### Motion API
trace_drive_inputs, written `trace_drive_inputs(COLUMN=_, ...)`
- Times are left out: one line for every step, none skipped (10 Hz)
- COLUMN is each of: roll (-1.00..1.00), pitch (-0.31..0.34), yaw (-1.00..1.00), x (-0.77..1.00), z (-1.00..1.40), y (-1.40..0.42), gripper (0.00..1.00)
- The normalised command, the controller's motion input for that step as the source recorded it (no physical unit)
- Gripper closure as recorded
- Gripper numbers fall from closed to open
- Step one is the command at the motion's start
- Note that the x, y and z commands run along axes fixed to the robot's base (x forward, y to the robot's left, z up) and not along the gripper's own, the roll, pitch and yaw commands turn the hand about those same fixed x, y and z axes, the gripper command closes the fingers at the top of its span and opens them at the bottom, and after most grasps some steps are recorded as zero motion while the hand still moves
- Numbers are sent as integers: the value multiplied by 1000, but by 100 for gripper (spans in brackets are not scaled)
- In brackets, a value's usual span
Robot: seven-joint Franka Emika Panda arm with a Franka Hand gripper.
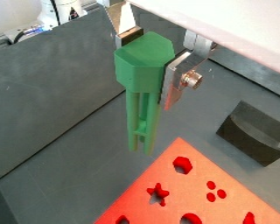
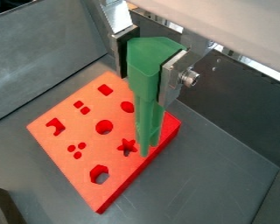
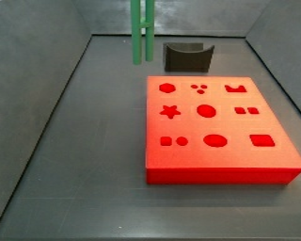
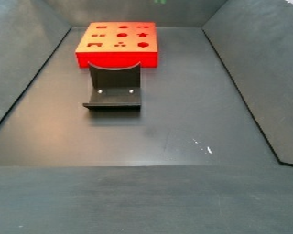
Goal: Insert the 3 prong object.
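Note:
My gripper (image 1: pixel 149 66) is shut on the thick head of the 3 prong object (image 1: pixel 143 101), a bright-green piece whose thin parallel rods hang straight down. The gripper (image 2: pixel 146 70) and the piece (image 2: pixel 149 109) show in both wrist views. In a side view only the green rods (image 3: pixel 143 33) show, hanging above the floor beyond the red block (image 3: pixel 216 127) and beside the fixture; the gripper is out of that frame. The red block (image 2: pixel 90 131) with shaped cut-outs lies flat on the floor below, apart from the rods.
The dark fixture (image 3: pixel 187 56) stands on the floor just beyond the red block, and it shows in another side view (image 4: pixel 113 87) and a wrist view (image 1: pixel 257 131). Grey sloping walls (image 3: pixel 46 94) enclose the floor on all sides.

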Motion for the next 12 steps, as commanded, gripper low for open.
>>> trace_drive_inputs(roll=53, pitch=53, yaw=260, x=171, z=-180, y=331, gripper=100)
trace_drive_inputs(roll=209, pitch=117, yaw=391, x=460, z=-291, y=360, gripper=100)
trace_drive_inputs(roll=240, pitch=113, yaw=354, x=663, z=-340, y=254, gripper=100)
trace_drive_inputs(roll=136, pitch=50, yaw=349, x=706, z=-434, y=237, gripper=100)
trace_drive_inputs(roll=60, pitch=53, yaw=540, x=617, z=-311, y=54, gripper=100)
trace_drive_inputs(roll=153, pitch=56, yaw=643, x=486, z=-203, y=0, gripper=100)
trace_drive_inputs(roll=234, pitch=67, yaw=674, x=440, z=-111, y=0, gripper=100)
trace_drive_inputs(roll=247, pitch=77, yaw=700, x=414, z=-111, y=0, gripper=100)
trace_drive_inputs(roll=280, pitch=83, yaw=694, x=414, z=-66, y=0, gripper=100)
trace_drive_inputs(roll=294, pitch=90, yaw=683, x=420, z=-29, y=0, gripper=100)
trace_drive_inputs(roll=237, pitch=100, yaw=746, x=357, z=-117, y=0, gripper=100)
trace_drive_inputs(roll=119, pitch=34, yaw=697, x=426, z=-217, y=0, gripper=100)
